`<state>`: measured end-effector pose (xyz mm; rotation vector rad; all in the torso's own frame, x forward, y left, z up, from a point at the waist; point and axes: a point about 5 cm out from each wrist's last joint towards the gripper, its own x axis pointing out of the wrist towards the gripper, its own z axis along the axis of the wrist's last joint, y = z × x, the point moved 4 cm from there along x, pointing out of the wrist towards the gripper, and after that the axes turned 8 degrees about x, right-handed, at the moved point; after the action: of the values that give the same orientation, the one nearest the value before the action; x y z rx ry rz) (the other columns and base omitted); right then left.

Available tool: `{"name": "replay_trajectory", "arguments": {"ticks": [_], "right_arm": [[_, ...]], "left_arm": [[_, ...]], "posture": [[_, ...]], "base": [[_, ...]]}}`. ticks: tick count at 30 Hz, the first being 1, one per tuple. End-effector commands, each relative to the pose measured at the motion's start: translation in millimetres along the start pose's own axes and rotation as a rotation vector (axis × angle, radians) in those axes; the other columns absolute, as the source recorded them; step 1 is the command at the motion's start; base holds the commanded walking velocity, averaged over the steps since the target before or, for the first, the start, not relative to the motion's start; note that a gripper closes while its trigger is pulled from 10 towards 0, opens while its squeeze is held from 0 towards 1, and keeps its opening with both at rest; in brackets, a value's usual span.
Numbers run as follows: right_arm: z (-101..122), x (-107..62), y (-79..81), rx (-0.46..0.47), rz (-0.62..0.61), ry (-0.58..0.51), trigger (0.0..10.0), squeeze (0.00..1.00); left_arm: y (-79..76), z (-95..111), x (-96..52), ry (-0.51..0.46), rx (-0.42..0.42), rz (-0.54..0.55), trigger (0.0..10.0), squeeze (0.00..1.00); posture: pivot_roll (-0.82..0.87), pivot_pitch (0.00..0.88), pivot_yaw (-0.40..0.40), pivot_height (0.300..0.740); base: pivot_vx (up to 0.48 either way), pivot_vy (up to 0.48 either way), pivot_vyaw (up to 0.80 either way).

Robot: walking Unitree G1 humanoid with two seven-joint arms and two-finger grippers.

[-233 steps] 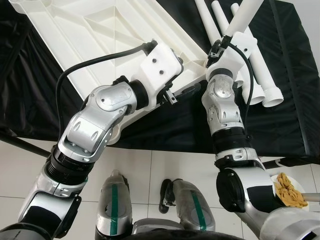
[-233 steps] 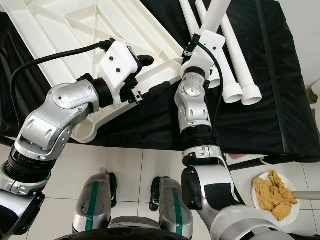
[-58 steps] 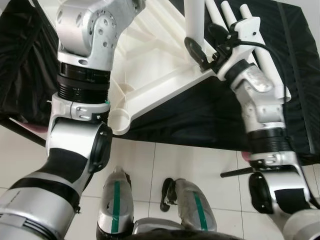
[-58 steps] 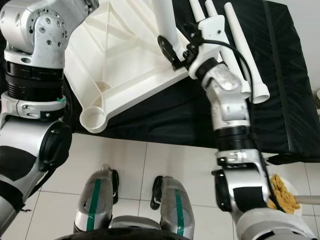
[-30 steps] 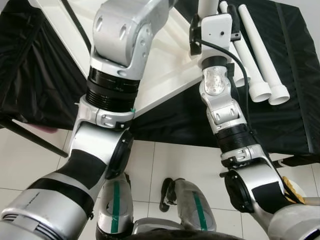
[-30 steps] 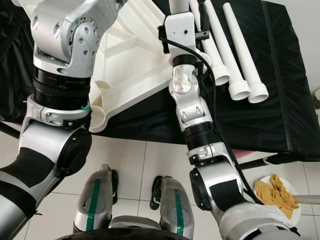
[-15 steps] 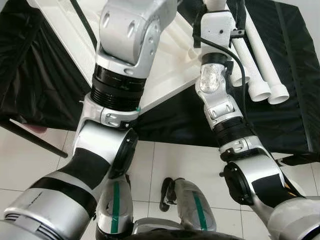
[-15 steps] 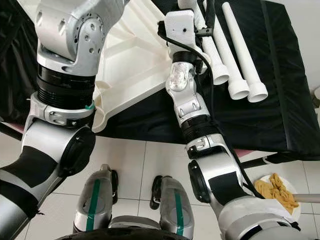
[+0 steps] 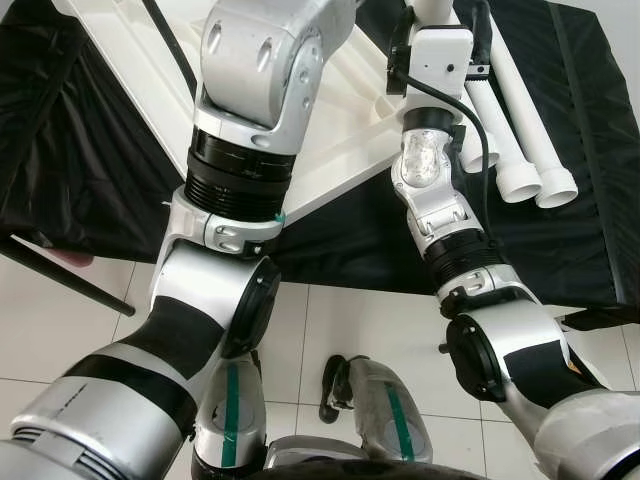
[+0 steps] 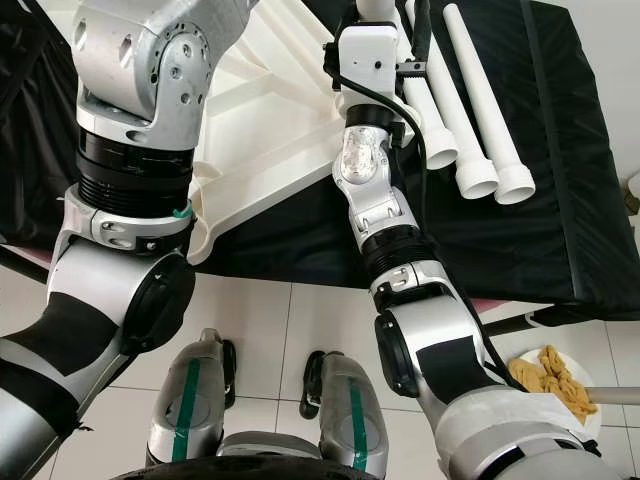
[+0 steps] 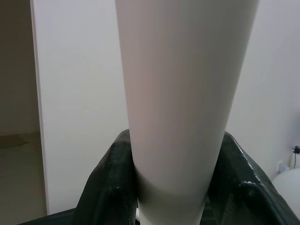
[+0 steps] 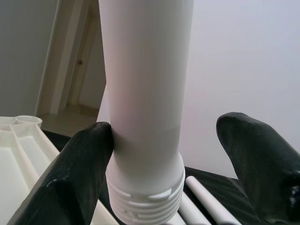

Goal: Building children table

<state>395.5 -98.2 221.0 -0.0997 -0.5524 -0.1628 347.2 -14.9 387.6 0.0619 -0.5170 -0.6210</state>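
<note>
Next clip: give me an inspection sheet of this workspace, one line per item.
Surface: black cloth over a table, white tiled floor below.
Job's things: white tabletop lying underside up; three table legs lying side by side; a fourth leg held upright.
Clutter: plate of yellowish cloth on the floor.
Grippers: left hand shut on the leg; right hand open, one finger touching the leg above its thread.
Cables: black cable along the right wrist.
Surroundings: pale wall, doorway.
</note>
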Motion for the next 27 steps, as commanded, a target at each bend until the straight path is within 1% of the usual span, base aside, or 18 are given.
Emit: {"name": "replay_trajectory", "arguments": {"ticks": [1,2,4,5,6,9,11,17,18,19,21,27], "right_arm": [[0,1.1,2.0,0.027,0.011,0.0,10.0,0.0],[0,1.1,2.0,0.027,0.011,0.0,10.0,0.0],[2,0.7,10.9,0.074,0.071,0.001,10.0,0.0],[0,-0.8,16.1,0.092,0.098,0.018,10.0,0.0],[-1,-3.3,20.9,0.097,0.121,0.023,10.0,0.0],[-2,-5.0,23.7,0.098,0.133,0.024,10.0,0.0],[-2,-7.0,28.3,0.105,0.159,0.022,10.0,0.0],[1,-3.5,24.0,0.087,0.136,-0.005,10.0,0.0],[3,0.7,18.4,0.077,0.11,-0.023,10.0,0.0],[3,0.7,18.4,0.077,0.11,-0.023,10.0,0.0],[6,6.8,10.3,0.082,0.072,-0.037,10.0,0.0],[11,14.9,5.0,0.078,0.054,-0.055,10.0,0.0]], "left_arm": [[11.2,7,0.9,0.0,0.01,0.149,10.0,0.0],[11.2,7,0.9,0.0,0.01,0.149,10.0,0.0],[11.2,7,1.3,-0.002,0.009,0.145,10.0,0.0],[11.3,7,1.4,-0.003,0.009,0.144,10.0,0.0],[11.1,7,1.6,-0.004,0.009,0.142,10.0,0.0],[11.0,8,1.8,-0.005,0.009,0.141,10.0,0.0],[10.6,8,2.1,-0.008,0.009,0.139,10.0,0.0],[9.5,8,2.3,-0.009,0.009,0.138,10.0,0.0],[8.9,9,2.3,-0.008,0.009,0.135,10.0,0.0],[8.9,9,2.3,-0.008,0.009,0.135,10.0,0.0],[7.7,8,2.4,-0.004,0.005,0.127,10.0,0.0],[4.1,7,2.7,0.004,-0.001,0.109,10.0,0.0]], "posture": [[0.14,0.029,-0.083,0.74],[0.14,0.029,-0.083,0.74],[0.13,0.03,-0.082,0.74],[0.13,0.03,-0.081,0.74],[0.13,0.029,-0.082,0.74],[0.13,0.029,-0.082,0.74],[0.13,0.029,-0.083,0.74],[0.13,0.029,-0.084,0.74],[0.13,0.03,-0.086,0.74],[0.13,0.03,-0.086,0.74],[0.13,0.031,-0.084,0.74],[0.12,0.034,-0.08,0.74]], "base": [[0.0,0.0,0.0],[0.0,0.0,0.0],[0.0,0.0,0.0],[0.0,0.0,0.0],[0.0,0.0,0.0],[0.0,0.0,0.0],[0.0,0.0,0.0],[0.0,0.0,0.0],[0.0,0.0,0.0],[0.0,0.0,0.0],[0.0,0.0,0.0],[0.0,0.0,0.0]]}}
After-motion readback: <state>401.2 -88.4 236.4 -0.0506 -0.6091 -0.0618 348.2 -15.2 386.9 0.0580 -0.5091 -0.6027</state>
